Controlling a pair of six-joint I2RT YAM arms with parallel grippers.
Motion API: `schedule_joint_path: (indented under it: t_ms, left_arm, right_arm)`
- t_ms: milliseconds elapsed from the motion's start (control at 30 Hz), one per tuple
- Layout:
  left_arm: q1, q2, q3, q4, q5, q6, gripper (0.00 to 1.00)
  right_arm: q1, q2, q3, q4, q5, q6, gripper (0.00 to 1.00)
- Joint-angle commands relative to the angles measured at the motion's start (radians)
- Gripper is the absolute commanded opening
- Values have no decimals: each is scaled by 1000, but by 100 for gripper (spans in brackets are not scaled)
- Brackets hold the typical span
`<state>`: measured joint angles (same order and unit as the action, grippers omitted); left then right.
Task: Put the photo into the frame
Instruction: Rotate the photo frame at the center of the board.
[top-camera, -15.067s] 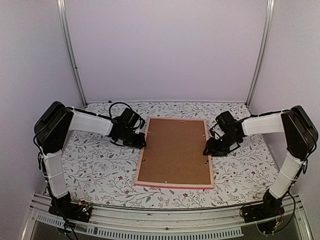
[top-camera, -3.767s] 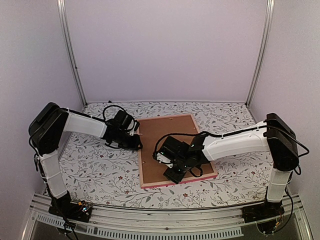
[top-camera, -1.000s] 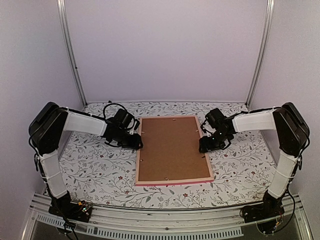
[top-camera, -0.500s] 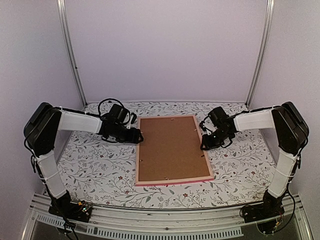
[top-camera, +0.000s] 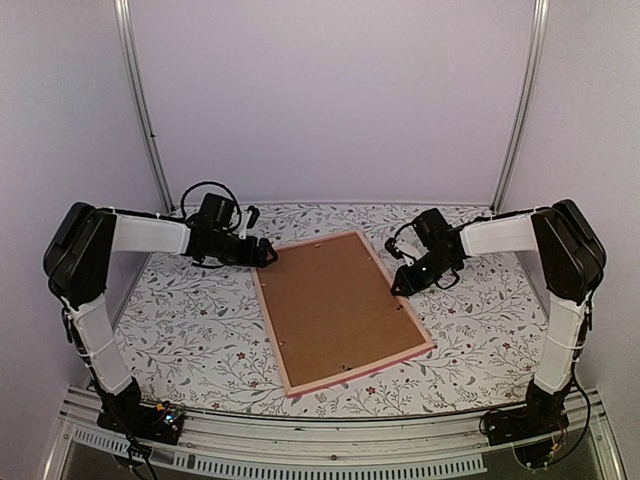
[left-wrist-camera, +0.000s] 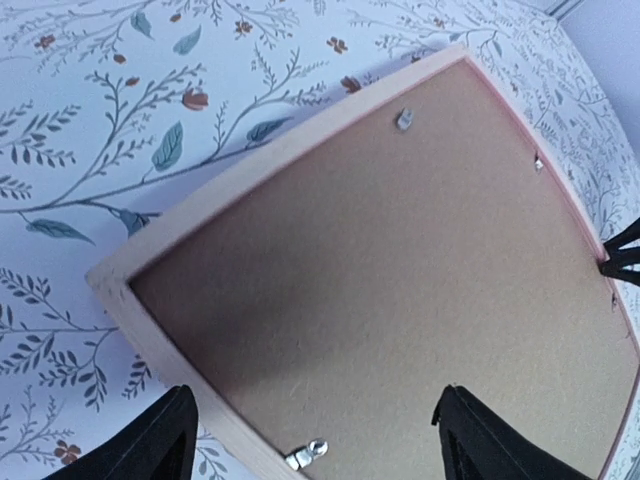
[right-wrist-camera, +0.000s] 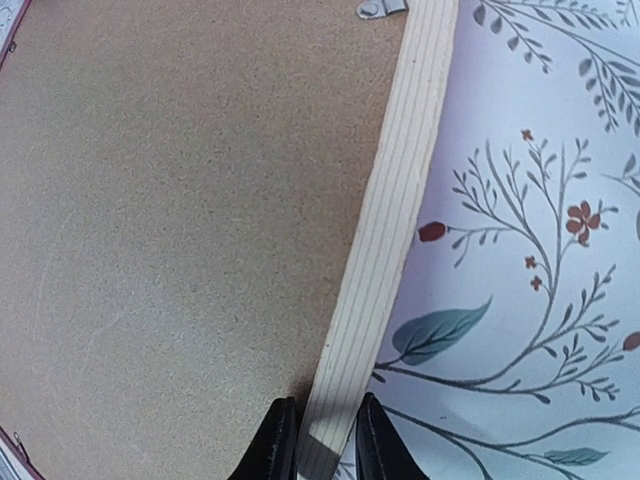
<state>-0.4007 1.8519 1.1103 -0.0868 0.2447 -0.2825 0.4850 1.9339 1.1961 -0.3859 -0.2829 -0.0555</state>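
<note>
The pink frame (top-camera: 271, 335) lies face down and askew on the table, its brown backing board (top-camera: 335, 305) facing up. The photo is hidden. My right gripper (top-camera: 397, 285) is shut on the frame's right rail; in the right wrist view the two fingertips (right-wrist-camera: 283, 440) pinch the pale ribbed rail (right-wrist-camera: 390, 220) from both sides. My left gripper (top-camera: 268, 254) hovers open at the frame's far left corner. In the left wrist view its fingers (left-wrist-camera: 160, 445) stand wide apart above the rail (left-wrist-camera: 150, 325) and backing board (left-wrist-camera: 400, 270), holding nothing.
Small metal tabs (left-wrist-camera: 403, 119) line the inner edge of the frame's back. The table wears a floral cloth (top-camera: 190, 320). Lilac walls with metal posts (top-camera: 140, 110) close off the back and sides, and a rail (top-camera: 330, 455) runs along the near edge.
The frame has turned counter-clockwise, its far end swinging left. My right gripper has shut on the right rail. The left gripper has opened wider and drawn back to the left.
</note>
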Motion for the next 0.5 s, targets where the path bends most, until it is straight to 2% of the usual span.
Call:
schedule_joint_path:
  t_ms: [0, 133, 300, 467]
  left_arm:
    - [21, 47, 87, 22, 5, 70, 86]
    - [33, 117, 163, -3, -40, 125, 87]
    - [38, 221, 268, -26, -73, 236, 88]
    - [41, 318, 397, -88, -58, 280, 86]
  right_arm:
    - [7, 55, 63, -40, -77, -144, 19]
    - [5, 95, 132, -58, -82, -168, 27]
    - [-14, 117, 193, -70, -95, -130, 48]
    - [-52, 88, 201, -76, -128, -51, 54]
